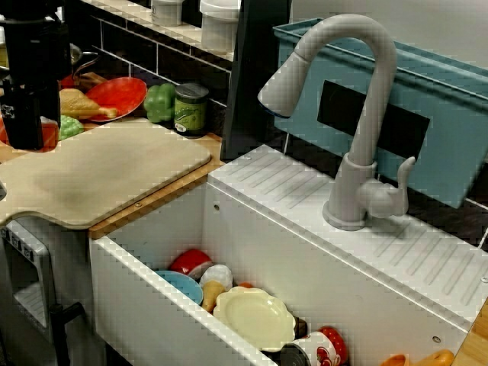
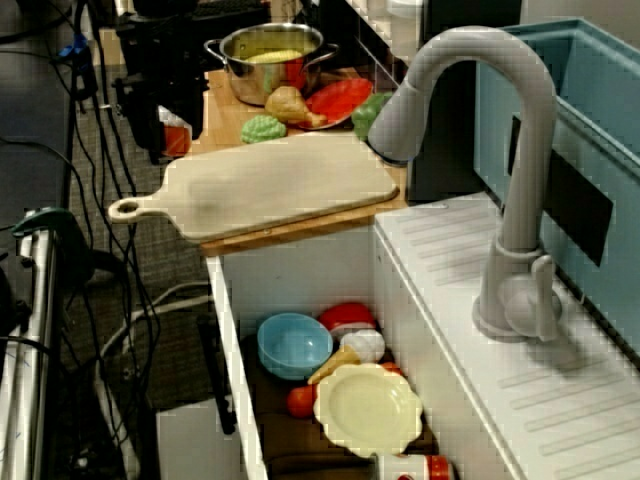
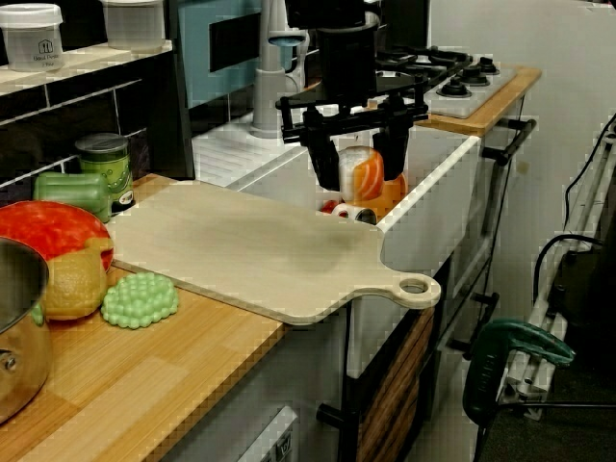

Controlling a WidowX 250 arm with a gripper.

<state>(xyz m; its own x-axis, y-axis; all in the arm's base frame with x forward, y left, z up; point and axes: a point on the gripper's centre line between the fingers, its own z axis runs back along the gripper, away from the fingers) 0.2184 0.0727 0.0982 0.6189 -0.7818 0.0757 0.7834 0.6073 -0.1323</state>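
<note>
Steel pot (image 3: 13,327) nearest, w/ cutting board (image 3: 241,245) beyond. Arm (image 3: 346,53) hangs vertical, gripper (image 3: 359,183) pointing down near board's edge. Fingers clamped on orange-white striped toy (image 3: 362,166), held clear of counter (image 3: 192,375).

Tool (image 2: 171,150) holds orange-white item (image 2: 177,136) near cutting board (image 2: 280,185); blue bowl (image 2: 293,345), yellow plate (image 2: 368,408) in sink (image 2: 300,270).

the cutting board (image 1: 107,171) is laid on the counter (image 3: 144,385), its handle overhanging the front edge. a food piece (image 3: 364,175) is held between the jaws above it. the sink (image 1: 137,305) is set beside the board, with 1 plate (image 1: 255,316) and 1 bowl (image 2: 293,345) inside and a faucet (image 1: 351,191) behind.
</note>
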